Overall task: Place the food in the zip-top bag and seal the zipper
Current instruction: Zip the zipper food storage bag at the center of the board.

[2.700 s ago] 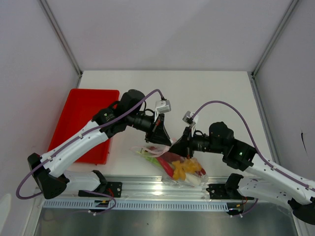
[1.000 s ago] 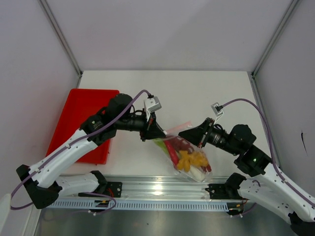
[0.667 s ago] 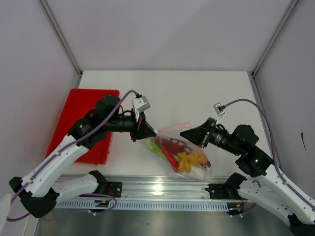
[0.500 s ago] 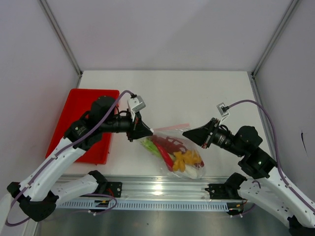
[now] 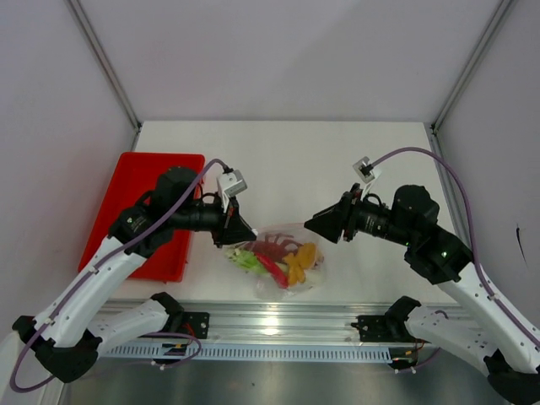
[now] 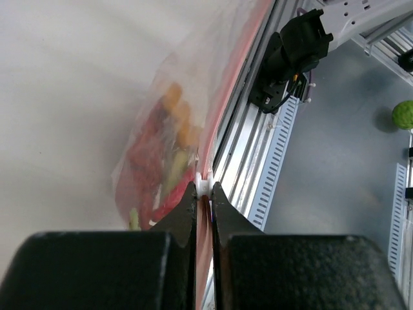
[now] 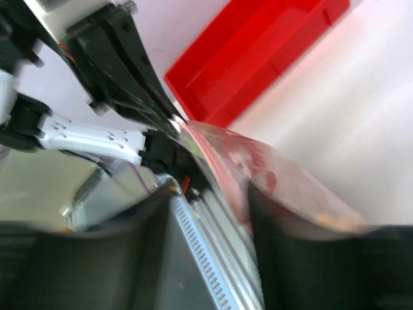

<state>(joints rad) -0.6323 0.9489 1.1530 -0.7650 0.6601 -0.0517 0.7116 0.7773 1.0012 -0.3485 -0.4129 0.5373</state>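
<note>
The zip-top bag (image 5: 280, 234) hangs from my left gripper above the table with the food (image 5: 287, 260) inside: red, yellow-orange and green pieces. My left gripper (image 5: 243, 239) is shut on the zipper (image 6: 227, 90) at the bag's left end. The pink strip runs between its fingers, and the white slider tab (image 6: 203, 186) sits just past the tips of the left gripper (image 6: 203, 192). The food (image 6: 161, 158) shows through the plastic. My right gripper (image 5: 310, 224) is open, a little above and right of the bag. In the blurred right wrist view, my right gripper (image 7: 210, 203) holds nothing and the bag (image 7: 284, 174) is ahead.
A red tray (image 5: 126, 181) sits at the left under my left arm, also seen as the red tray (image 7: 258, 51). The aluminium rail (image 5: 278, 325) runs along the table's near edge, close below the bag. White walls enclose the table.
The right gripper has opened, let go of the bag and drawn back up and right. The bag has swung left, still hanging above the table. The left gripper keeps its hold.
</note>
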